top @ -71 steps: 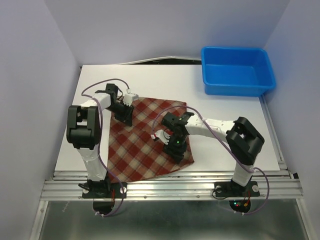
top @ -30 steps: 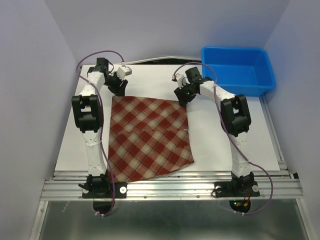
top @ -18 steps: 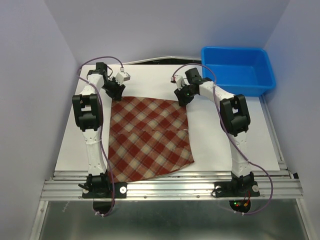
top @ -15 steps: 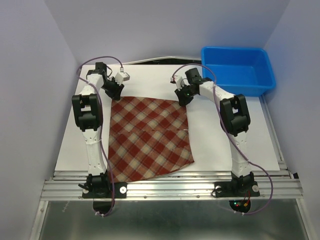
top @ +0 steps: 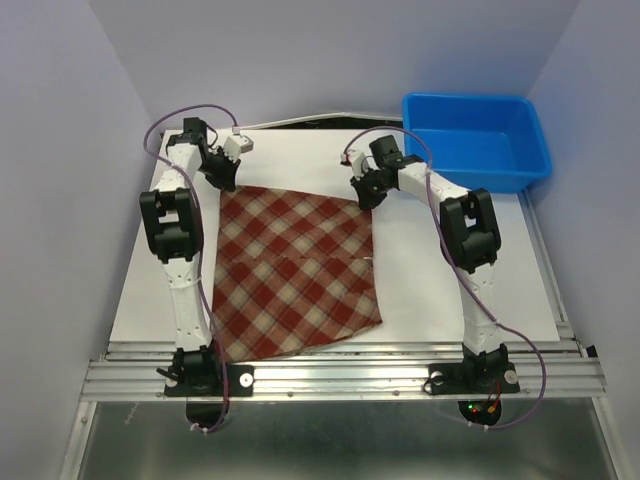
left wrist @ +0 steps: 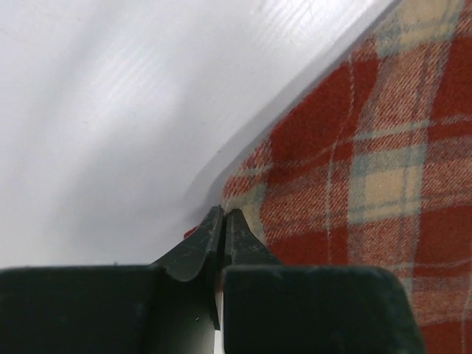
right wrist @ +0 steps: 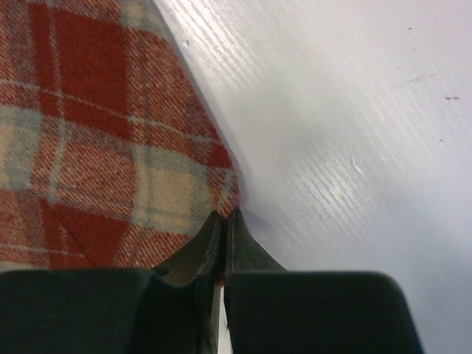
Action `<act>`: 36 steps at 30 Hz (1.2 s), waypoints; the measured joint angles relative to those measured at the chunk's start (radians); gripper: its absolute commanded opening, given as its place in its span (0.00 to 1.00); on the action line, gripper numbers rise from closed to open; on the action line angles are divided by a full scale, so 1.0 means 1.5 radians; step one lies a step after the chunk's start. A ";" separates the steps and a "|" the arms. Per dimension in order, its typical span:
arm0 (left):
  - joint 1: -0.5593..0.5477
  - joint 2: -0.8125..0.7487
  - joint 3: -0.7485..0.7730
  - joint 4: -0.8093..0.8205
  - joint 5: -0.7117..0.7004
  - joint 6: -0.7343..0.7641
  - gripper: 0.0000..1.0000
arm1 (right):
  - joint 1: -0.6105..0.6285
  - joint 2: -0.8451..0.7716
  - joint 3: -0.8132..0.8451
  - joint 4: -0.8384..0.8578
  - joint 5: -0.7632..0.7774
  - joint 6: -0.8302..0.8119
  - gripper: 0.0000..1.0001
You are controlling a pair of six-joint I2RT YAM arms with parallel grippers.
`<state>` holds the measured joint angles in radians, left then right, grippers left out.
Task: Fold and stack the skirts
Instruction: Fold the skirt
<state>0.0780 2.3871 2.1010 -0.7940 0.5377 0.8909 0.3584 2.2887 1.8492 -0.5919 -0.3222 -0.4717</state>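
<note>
One red, dark-red and cream plaid skirt lies spread flat on the white table. My left gripper is at its far left corner. In the left wrist view the jaws are pressed together on the corner of the skirt, the left gripper pinching the cloth edge. My right gripper is at the far right corner. In the right wrist view the right gripper is shut on the corner of the skirt. Both arms stretch far out over the table.
A blue plastic bin stands at the back right, just beyond the right arm. Light walls close in both sides and the back. A metal rail runs along the near edge.
Both grippers have shut on the skirt's far corners. The far edge has been drawn a little farther back and left, and the near edge still lies close to the rail.
</note>
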 measured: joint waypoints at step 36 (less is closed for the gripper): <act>0.028 -0.697 -0.664 0.054 0.062 0.248 0.00 | -0.005 -0.371 -0.310 0.050 0.005 0.020 0.01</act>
<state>0.1204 1.3418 1.1046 -0.7124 0.6312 1.2633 0.3508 1.7325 1.3838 -0.5167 -0.3145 -0.4416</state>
